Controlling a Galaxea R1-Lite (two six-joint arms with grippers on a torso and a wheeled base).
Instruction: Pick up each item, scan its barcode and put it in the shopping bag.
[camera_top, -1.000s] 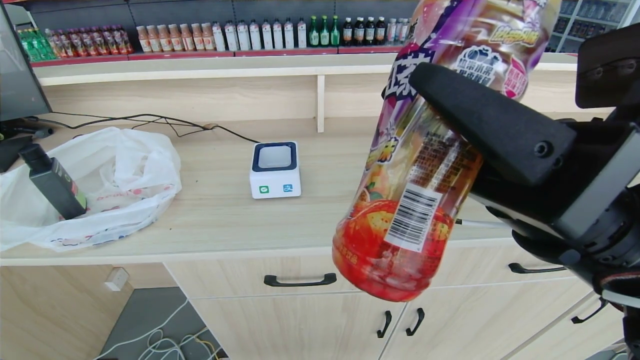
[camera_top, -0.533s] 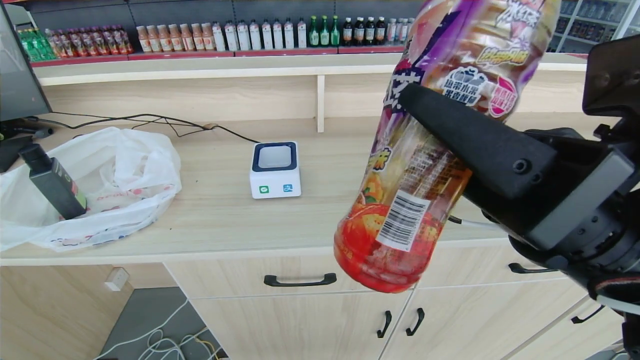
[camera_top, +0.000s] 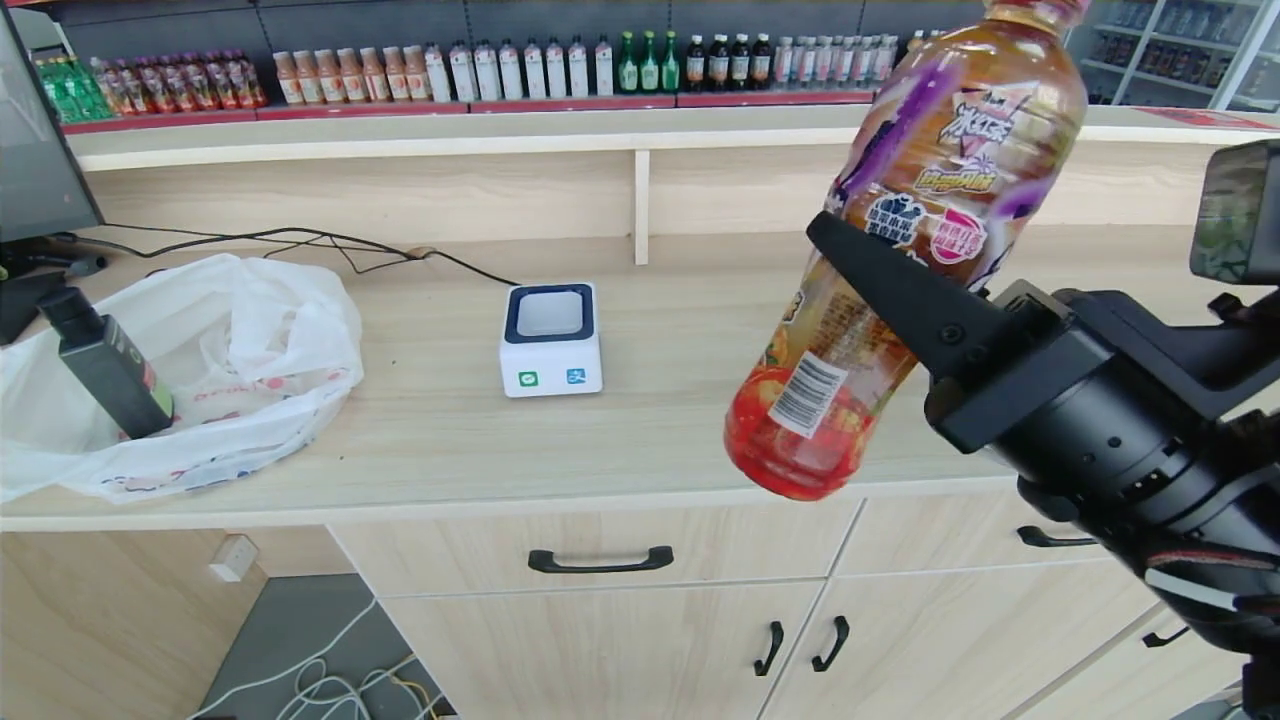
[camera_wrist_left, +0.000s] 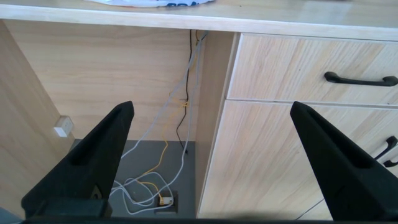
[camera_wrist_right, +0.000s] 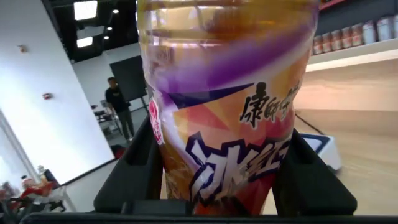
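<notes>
On the desk (camera_top: 420, 440), the shopping bag (camera_top: 230, 330) at the left already holds one dark bottle (camera_top: 105, 365), so that item looks done. The tea bottle (camera_top: 950, 150) hangs tilted over the desk's front edge, clamped in the right gripper (camera_top: 850, 262), right of the scanner (camera_top: 551, 340), apparently neither scanned nor bagged. The head view gives its barcode (camera_top: 806, 393) facing the camera, while the left wrist view gives the left gripper (camera_wrist_left: 211, 118) spread wide and empty, low before the drawers (camera_wrist_left: 311, 62).

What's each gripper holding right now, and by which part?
Right gripper clamps the drink bottle around its labelled middle; left gripper is open and empty.
</notes>
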